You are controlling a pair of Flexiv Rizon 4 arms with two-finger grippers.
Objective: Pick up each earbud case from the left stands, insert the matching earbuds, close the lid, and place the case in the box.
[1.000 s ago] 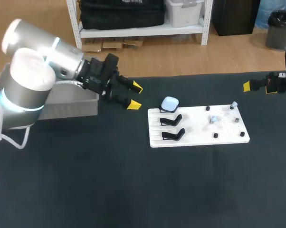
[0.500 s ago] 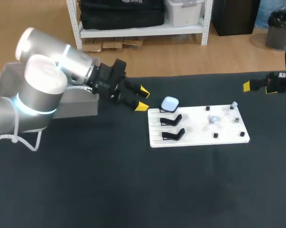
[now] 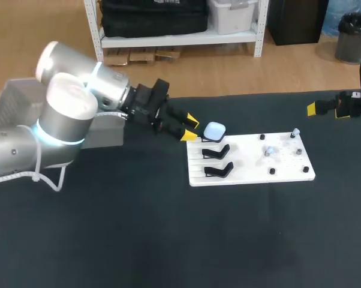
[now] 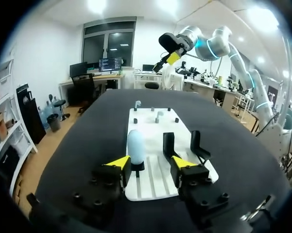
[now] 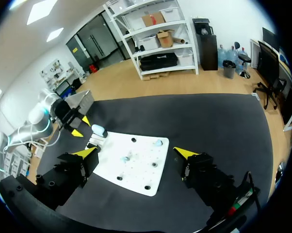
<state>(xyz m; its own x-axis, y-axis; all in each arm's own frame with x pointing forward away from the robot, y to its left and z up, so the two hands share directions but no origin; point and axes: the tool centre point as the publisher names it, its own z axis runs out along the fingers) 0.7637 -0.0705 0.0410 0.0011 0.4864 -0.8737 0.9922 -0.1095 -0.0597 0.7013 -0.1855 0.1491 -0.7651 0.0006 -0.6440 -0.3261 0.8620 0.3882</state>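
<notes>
At the black table's [image 3: 138, 240] middle right: white board [image 3: 252, 171]. Earbud case [image 3: 214, 130], pale blue, sits on the rearmost of three black stands at the board's left end. Middle stand [image 3: 216, 152] and front stand [image 3: 219, 170] are bare.

Two pale earbuds on the board's right half: one mid-board [image 3: 269, 151], one at the rear corner [image 3: 295, 132]. Small black pegs [image 3: 272, 171] stand around them.

Left gripper [image 3: 189, 128]: jaws apart, holding nothing, tips just beside the case, not touching. Wrist view: case [image 4: 135, 145] lies ahead of one finger, off the gap's centre, with the middle stand [image 4: 168, 144] ahead of the other.

Grey box [image 3: 105, 135] at the table's left, partly hidden by the left arm.

Right gripper [image 5: 136, 152]: jaws wide apart, empty, at the right rear edge, well apart from the board.

Whether the case carries lettering cannot be told
</notes>
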